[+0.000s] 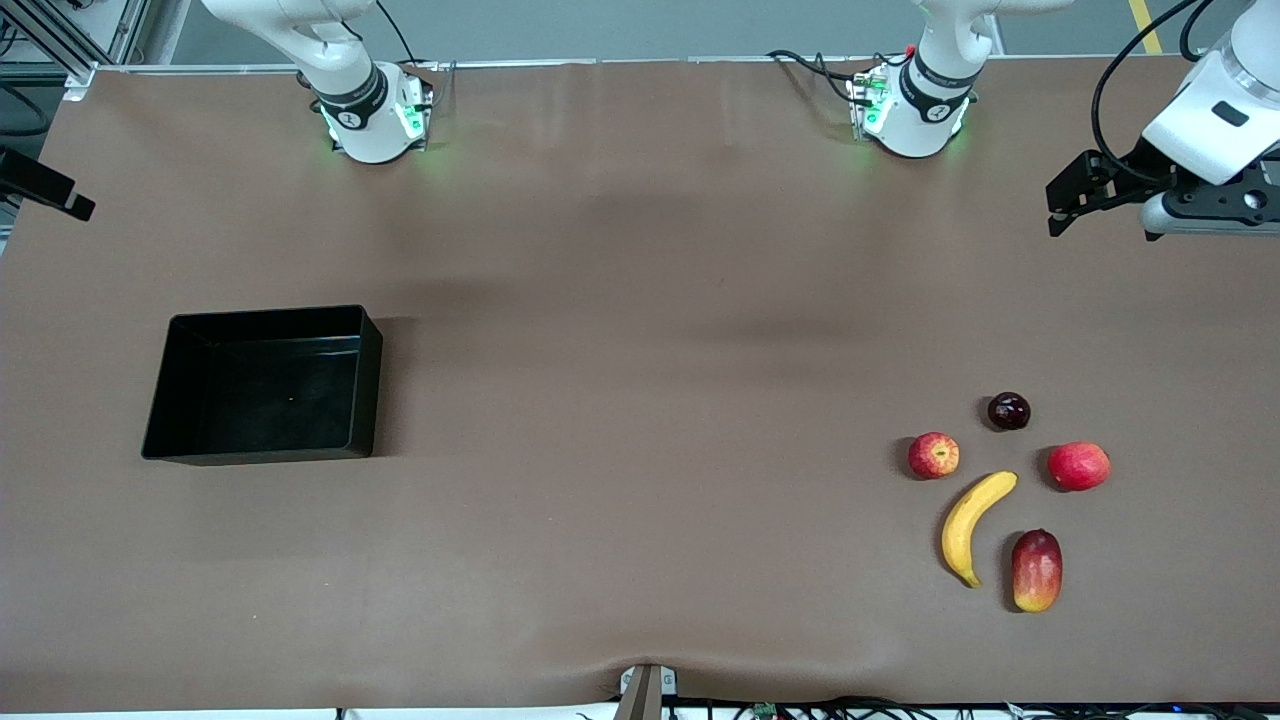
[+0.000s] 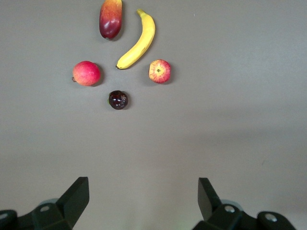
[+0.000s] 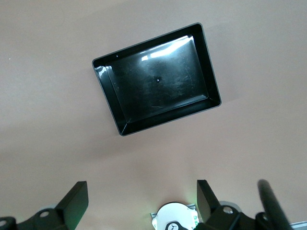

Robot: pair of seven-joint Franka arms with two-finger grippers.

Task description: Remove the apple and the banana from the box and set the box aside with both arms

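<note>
Left gripper well apart from banana

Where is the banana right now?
In the front view the banana lies on the table toward the left arm's end, between the streaked apple and the mango, touching neither.

The left tool is hanging high over the counter, fingers spread wide; the right tool is doing likewise.
</note>
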